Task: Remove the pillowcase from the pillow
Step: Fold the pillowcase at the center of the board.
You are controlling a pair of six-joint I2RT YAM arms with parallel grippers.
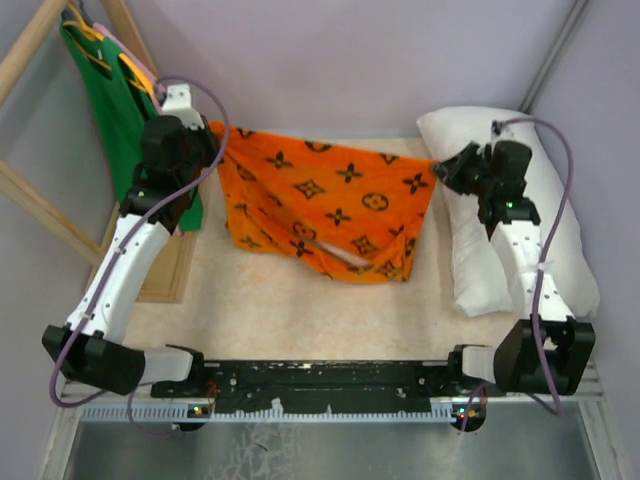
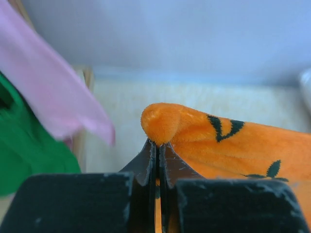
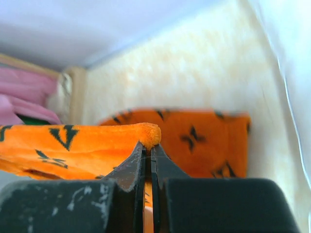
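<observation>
1. Left arm: your left arm rises from its base at the near left corner and slants up towards the far left, with the wrist bent inward. The left claw (image 1: 210,143) (image 2: 158,145) points to the right.
2. Left claw state: the jaws are pressed together on a folded corner of the pillowcase (image 1: 330,205) (image 2: 233,145). A rounded nub of orange fabric bulges just above the tips.
3. Right arm: your right arm runs from its base at the near right corner towards the far side, crossing over the pillow (image 1: 472,262). Its wrist is turned left.
4. Right claw state: the right claw (image 1: 442,170) (image 3: 148,148) is clamped on the opposite top edge of the pillowcase (image 3: 73,145). The orange hem sits pinched at the tips.
5. Pillowcase: it hangs spread between the two claws at the far middle of the worktop (image 1: 300,310), with its upper edge pulled taut and its lower part resting on the surface.
6. Pillow: it lies bare along the right side, outside the pillowcase and just beside its right corner.
7. Surroundings: a green garment (image 1: 115,110) (image 2: 29,155) and a pink garment (image 2: 53,97) hang at the far left, close to the left claw.
</observation>
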